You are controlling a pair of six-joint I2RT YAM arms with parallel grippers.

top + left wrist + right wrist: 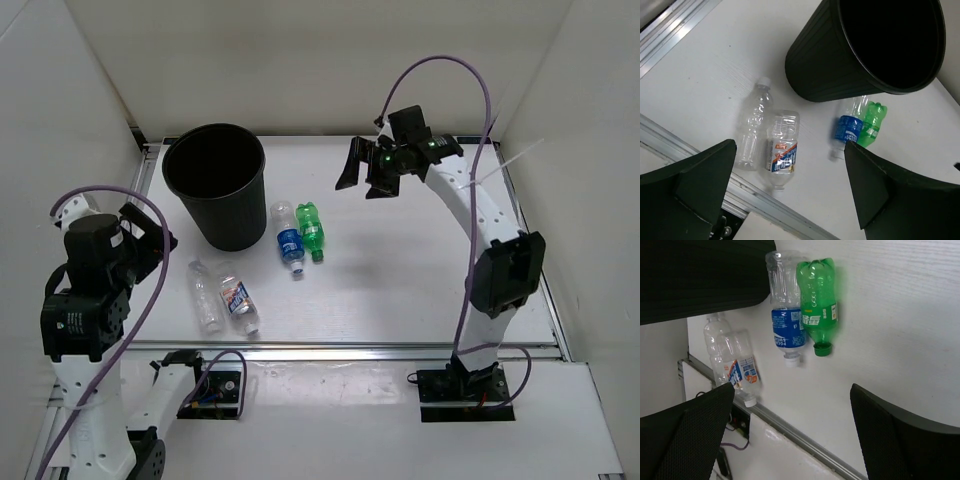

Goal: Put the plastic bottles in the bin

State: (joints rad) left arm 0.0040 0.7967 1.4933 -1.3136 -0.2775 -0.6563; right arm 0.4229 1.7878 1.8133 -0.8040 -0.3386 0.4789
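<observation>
The black bin stands upright at the back left. Four bottles lie on the white table. The clear blue-label bottle and the green bottle lie side by side just right of the bin. The plain clear bottle and the white-red-blue label bottle lie side by side near the front edge. My left gripper is open and empty, raised left of the bin. My right gripper is open and empty, raised at the back, right of the green bottle. The bin's wall fills the top of the left wrist view.
An aluminium rail runs along the table's front edge. White walls enclose the table on the left, back and right. Purple cables loop over both arms.
</observation>
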